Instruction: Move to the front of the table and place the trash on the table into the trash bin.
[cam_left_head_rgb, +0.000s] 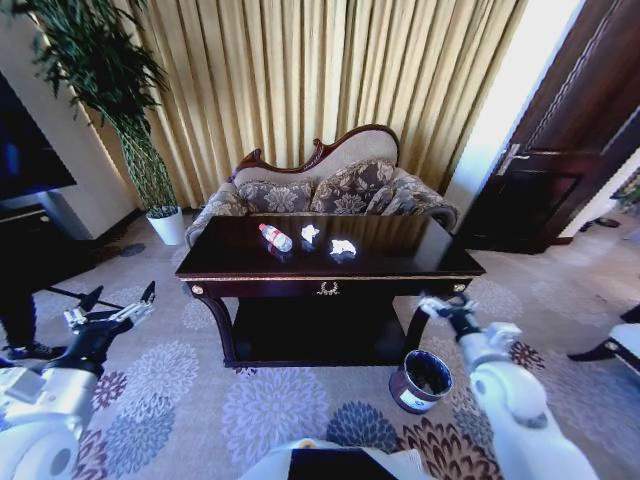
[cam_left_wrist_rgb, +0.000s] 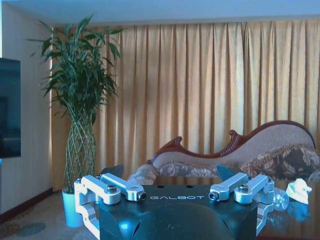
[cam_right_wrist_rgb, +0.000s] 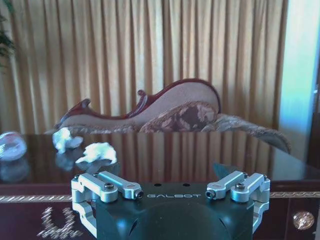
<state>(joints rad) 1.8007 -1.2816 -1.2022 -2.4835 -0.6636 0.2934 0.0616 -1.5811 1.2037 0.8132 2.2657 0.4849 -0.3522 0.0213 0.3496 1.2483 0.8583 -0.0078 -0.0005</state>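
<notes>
A wheeled two-armed robot faces the long front edge of a large dark glossy wooden table (cam_left_head_rgb: 400, 262) with curved legs, a lower shelf and a small gold ornament at the centre of its front rail. On the tabletop, left of centre and toward the rear edge, lies a small clear plastic bottle (cam_left_head_rgb: 275, 237) with a red cap and white label. Just to its right sits a small crumpled white paper wad (cam_left_head_rgb: 310, 233), and a second, larger crumpled white paper wad (cam_left_head_rgb: 343, 247) rests near the middle of the tabletop. None of the three touches another.

The left gripper (cam_left_head_rgb: 120, 300) hangs in the air off the table's front-left corner, above the level of the tabletop, its dark fingers spread apart and holding nothing. The right gripper (cam_left_head_rgb: 446, 308) is raised beside the table's front-right leg, its fingers likewise parted and empty.

A small round dark brownish trash bin (cam_left_head_rgb: 419, 381) with a black liner and a white label stands on the floral carpet (cam_left_head_rgb: 200, 390) by that front-right leg, just beside the right arm. Behind the table's rear edge are a carved-back patterned sofa (cam_left_head_rgb: 330, 185) and gold curtains (cam_left_head_rgb: 300, 70).
</notes>
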